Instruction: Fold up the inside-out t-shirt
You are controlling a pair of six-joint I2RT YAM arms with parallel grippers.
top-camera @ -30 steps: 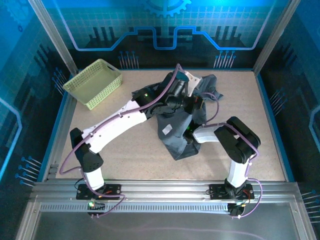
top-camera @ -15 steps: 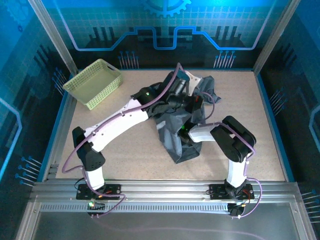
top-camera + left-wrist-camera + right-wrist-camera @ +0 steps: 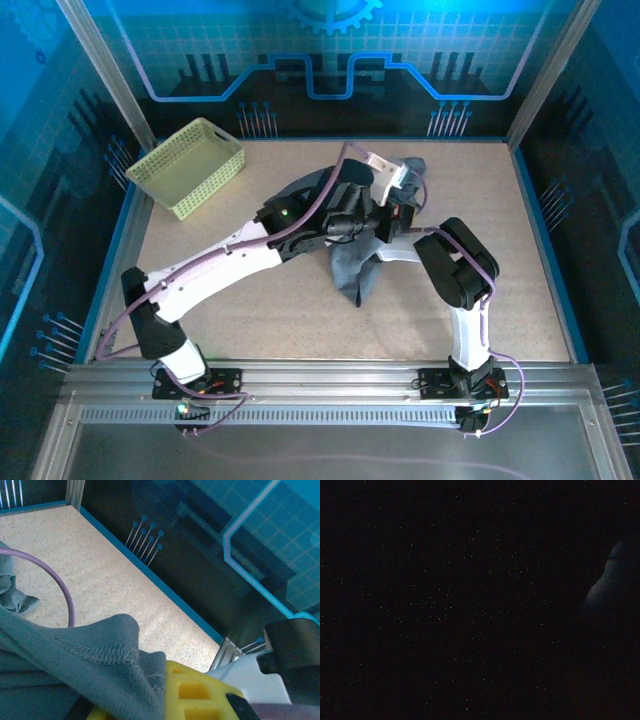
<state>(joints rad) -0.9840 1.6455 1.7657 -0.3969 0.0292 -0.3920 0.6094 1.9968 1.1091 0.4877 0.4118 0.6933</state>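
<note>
Top view, left to right. The pale yellow-green plastic lattice basket [image 3: 188, 165] sits upright on the speckled beige tabletop [image 3: 250, 310], at the far left corner. The white left arm [image 3: 240, 260] starts at its base nearer than the basket and runs diagonally away to the basket's right.

The dark slate-grey inside-out t-shirt [image 3: 355, 275] lies well right of the basket and clear of it, bunched into one crumpled heap. Its near end narrows to a point on the table, nearer than the basket. Its far end rises around both wrists, about level with the basket's near edge.

The left gripper [image 3: 393, 205] is at the top of that heap, closed and pinching the shirt. In the left wrist view, a stitched hem [image 3: 102, 652] of grey cloth drapes over the yellow finger [image 3: 197, 692], held above the table, with bare tabletop and the blue table rim [image 3: 165, 587] beyond. A loop of purple cable [image 3: 62, 587] crosses the left of that view.

The right gripper [image 3: 392, 237] sits in the cloth beneath the left arm, to the left of the left one, same side of the basket. Cannot tell whether its jaws are open or closed: cloth and the left arm cover them from above. The right wrist view is near black, with one faint grey patch [image 3: 610, 585] at its right edge.

The right arm [image 3: 462, 270] is furthest from the basket, elbow folded, forearm pointing back toward it.
</note>
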